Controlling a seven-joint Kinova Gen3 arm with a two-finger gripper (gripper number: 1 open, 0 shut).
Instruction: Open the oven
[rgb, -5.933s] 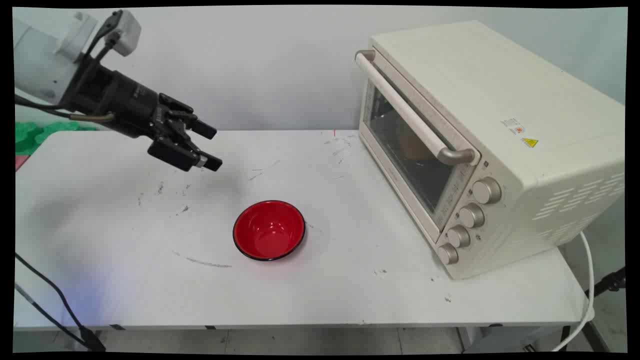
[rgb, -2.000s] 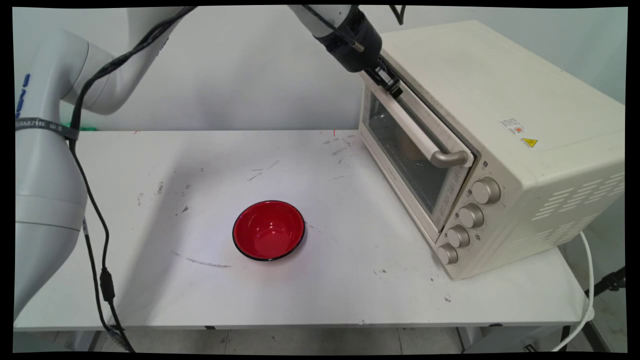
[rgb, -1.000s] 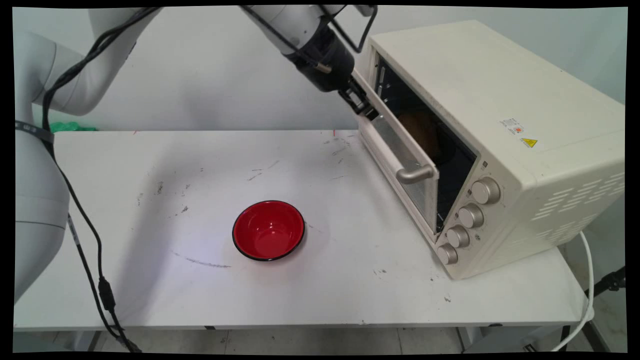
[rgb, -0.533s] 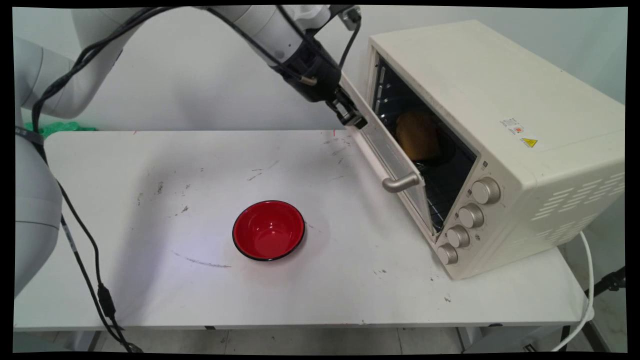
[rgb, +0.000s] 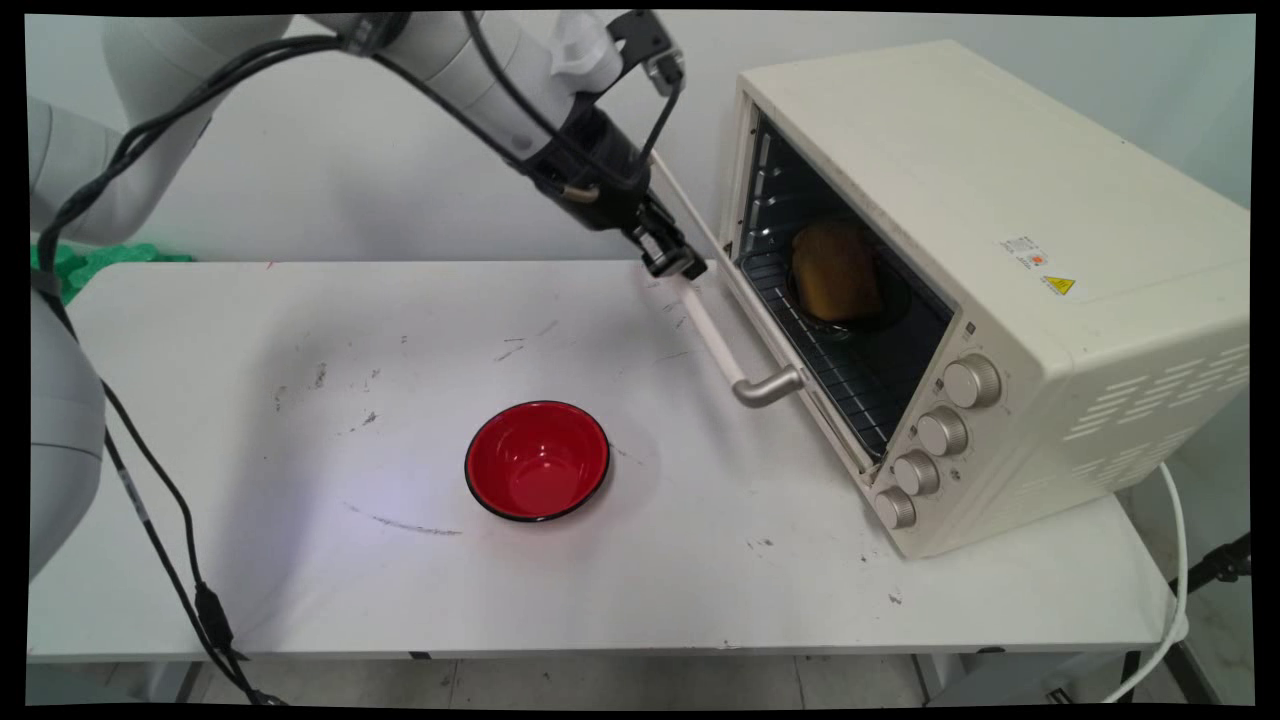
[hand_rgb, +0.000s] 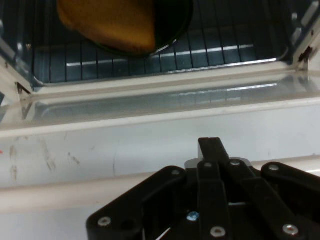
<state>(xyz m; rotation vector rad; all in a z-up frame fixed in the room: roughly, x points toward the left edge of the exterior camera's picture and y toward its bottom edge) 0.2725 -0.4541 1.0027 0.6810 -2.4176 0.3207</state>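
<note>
Main view puts the claw (rgb: 676, 266) pinching the far end of the handle (rgb: 715, 338) on the oven (rgb: 1000, 280) door, which hangs partly open. Bread (rgb: 836, 270) sits on the rack inside. A red bowl (rgb: 537, 461) stands well apart on open surface (rgb: 300, 560).
</note>
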